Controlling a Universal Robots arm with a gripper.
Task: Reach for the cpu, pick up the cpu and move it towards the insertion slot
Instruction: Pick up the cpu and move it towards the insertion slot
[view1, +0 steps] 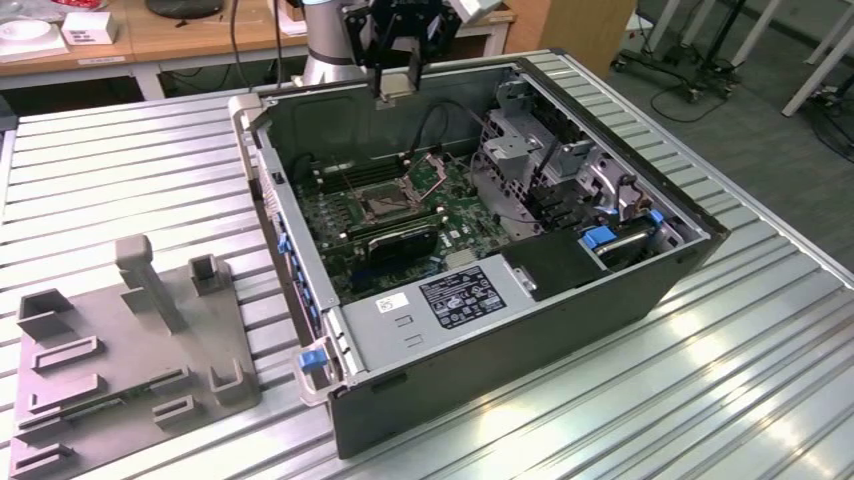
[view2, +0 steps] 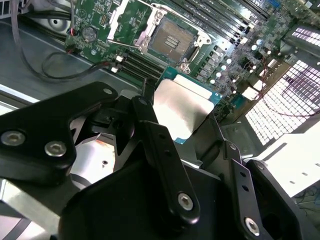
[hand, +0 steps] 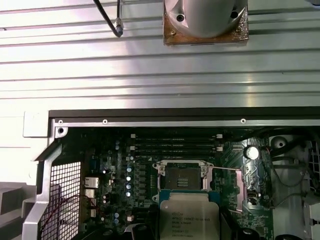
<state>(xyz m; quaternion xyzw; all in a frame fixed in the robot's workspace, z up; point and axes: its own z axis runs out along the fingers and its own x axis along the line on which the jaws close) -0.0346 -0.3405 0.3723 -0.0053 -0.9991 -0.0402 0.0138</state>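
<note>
The gripper (view2: 182, 112) fingers are closed on the cpu (view2: 181, 107) edges; beyond the fingertips lies the open insertion slot (view2: 170, 42); a tilted chip risks bending socket pins

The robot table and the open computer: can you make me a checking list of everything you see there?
Surface: ribbed metal table, computer case lying open on it.
Job's things: cpu held above the motherboard; insertion slot open, empty.
Clutter: grey plastic tray at the exterior view's left.
Grippers: gripper shut on the cpu, over the case.
Cables: dark cables inside the case.
Surroundings: wooden desk behind.
</note>
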